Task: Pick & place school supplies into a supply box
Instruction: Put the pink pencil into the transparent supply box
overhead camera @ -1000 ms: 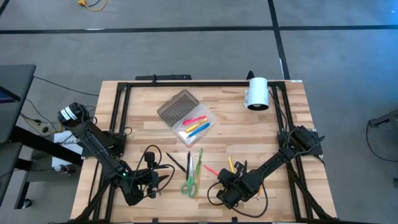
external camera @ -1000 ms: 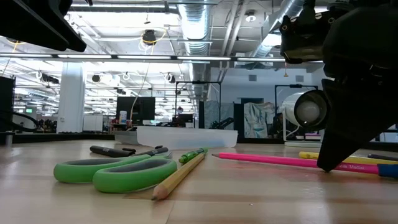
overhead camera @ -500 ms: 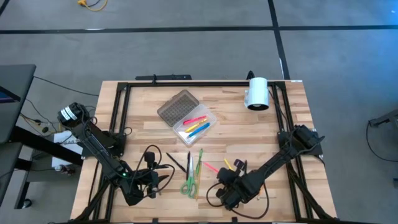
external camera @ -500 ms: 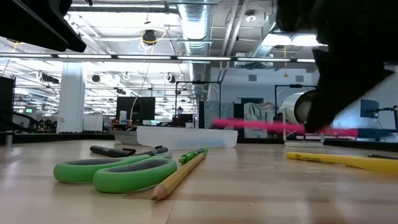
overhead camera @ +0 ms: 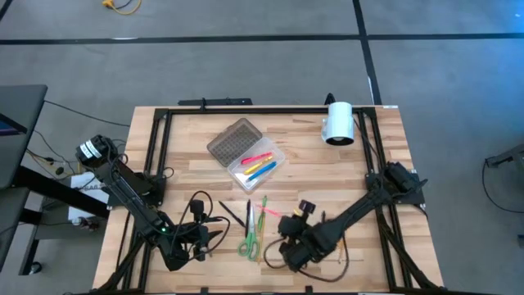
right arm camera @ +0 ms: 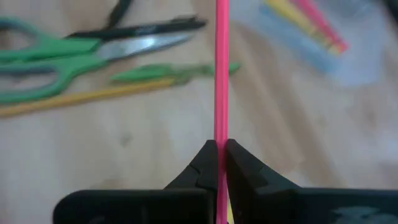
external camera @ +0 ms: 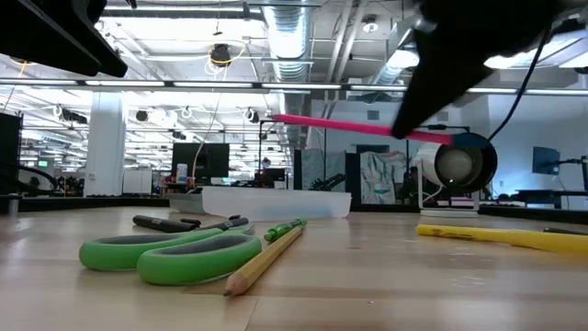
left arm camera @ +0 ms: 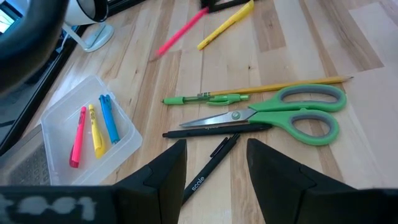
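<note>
Right gripper (right arm camera: 217, 163) clamped, raised; left gripper (left arm camera: 214, 163) spread, raised.

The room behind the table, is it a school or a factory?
Probably neither: it looks like a big open lab or workshop. Bare pipes and ducts run under the ceiling, long strip lights hang in rows, and metal frames stand behind.

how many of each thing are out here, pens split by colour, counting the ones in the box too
pink pens: 2
yellow pens: 2
blue pens: 1
green pens: 1
black pens: 3
pencils: 2
scissors: 1
total: 12
</note>
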